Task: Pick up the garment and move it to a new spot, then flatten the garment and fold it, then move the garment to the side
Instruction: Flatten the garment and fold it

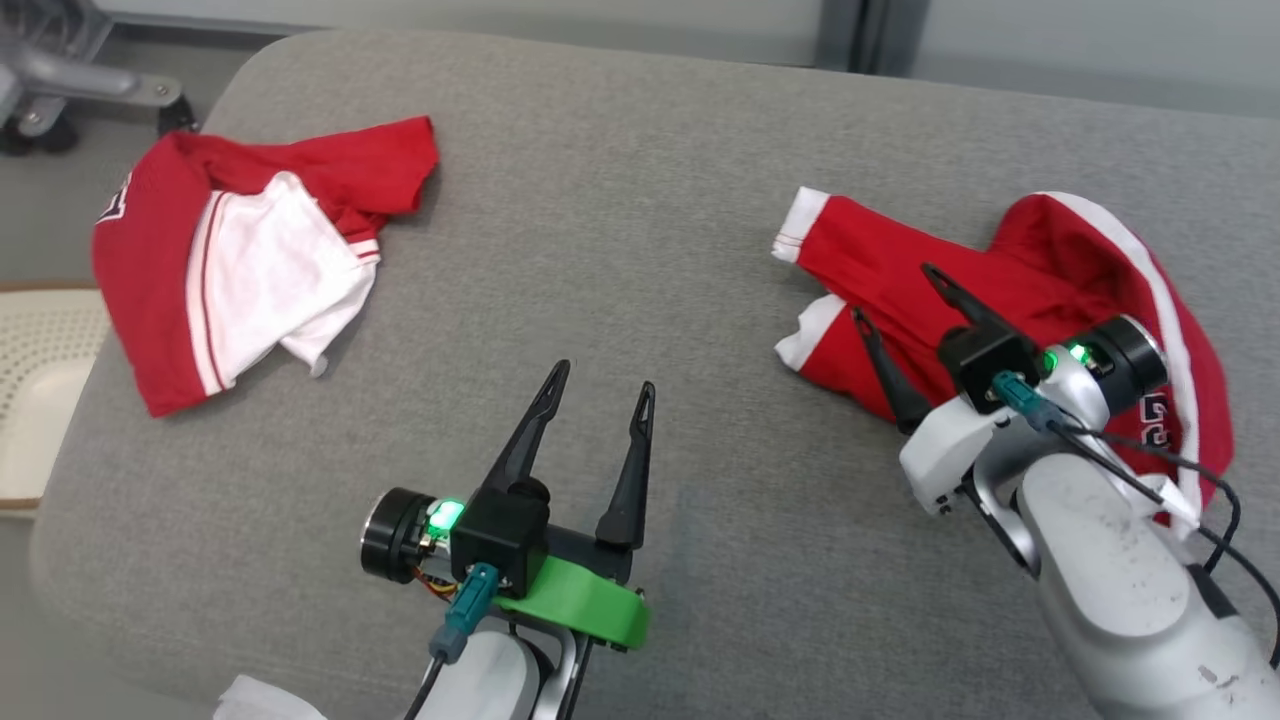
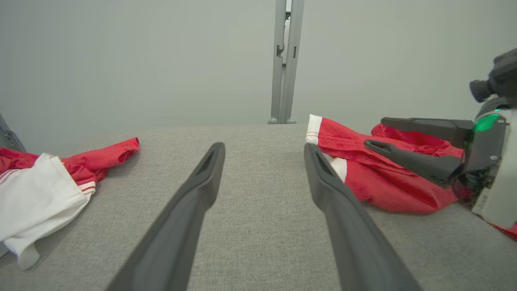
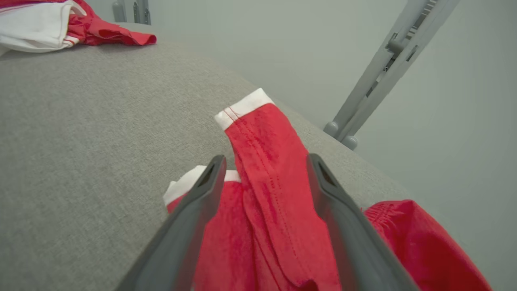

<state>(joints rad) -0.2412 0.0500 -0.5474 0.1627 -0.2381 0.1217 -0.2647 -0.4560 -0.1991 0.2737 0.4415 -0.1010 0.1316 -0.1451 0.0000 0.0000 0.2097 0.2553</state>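
A crumpled red garment [image 1: 1060, 260] with white cuffs lies at the right of the grey padded table [image 1: 620, 200]. My right gripper [image 1: 893, 292] hovers open over its left part. In the right wrist view its two fingers straddle a red sleeve-like fold [image 3: 262, 141] without pinching it. The left gripper [image 1: 603, 378] stands open above bare grey fabric near the front middle, holding nothing. From the left wrist view, the left gripper [image 2: 263, 149] points between the two garments, with the red garment [image 2: 363, 182] and the right gripper [image 2: 375, 131] off to the right.
A second garment [image 1: 250, 260], red with a white panel, lies crumpled at the table's far left [image 2: 40, 190]. A beige perforated object [image 1: 40, 350] sits beyond the left edge. A wheeled grey base [image 1: 60, 80] stands at the upper left, and a metal post [image 2: 284, 60] stands behind the table.
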